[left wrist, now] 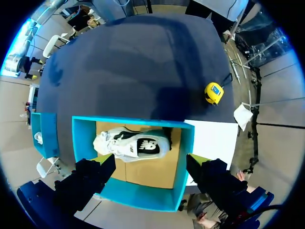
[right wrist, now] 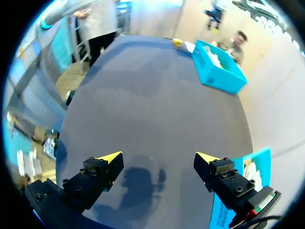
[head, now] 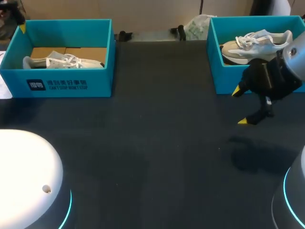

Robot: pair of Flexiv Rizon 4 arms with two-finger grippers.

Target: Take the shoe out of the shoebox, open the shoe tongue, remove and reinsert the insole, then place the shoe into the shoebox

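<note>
A blue shoebox (head: pixel 71 83) at the back left holds a white and grey shoe (head: pixel 62 62) lying on its side. My left gripper (left wrist: pixel 148 162) hangs open above that shoebox (left wrist: pixel 183 152), over its far wall, with the shoe (left wrist: pixel 131 145) below and just ahead of its fingers. In the head view only one yellow fingertip (head: pixel 22 28) shows, at the box's far left corner. A second blue shoebox (head: pixel 214 71) at the back right holds another pale shoe (head: pixel 257 45). My right gripper (head: pixel 239 106) stands open and holds nothing, in front of that box, above bare table (right wrist: pixel 158 158).
A yellow tape measure (left wrist: pixel 214 93) lies on the dark table beyond the left box. White paper (head: pixel 4 88) lies beside that box. A plastic bag (head: pixel 198 26) and black clamps (head: pixel 125 36) sit at the back edge. Dark tabletop (head: pixel 152 143) stretches between the boxes.
</note>
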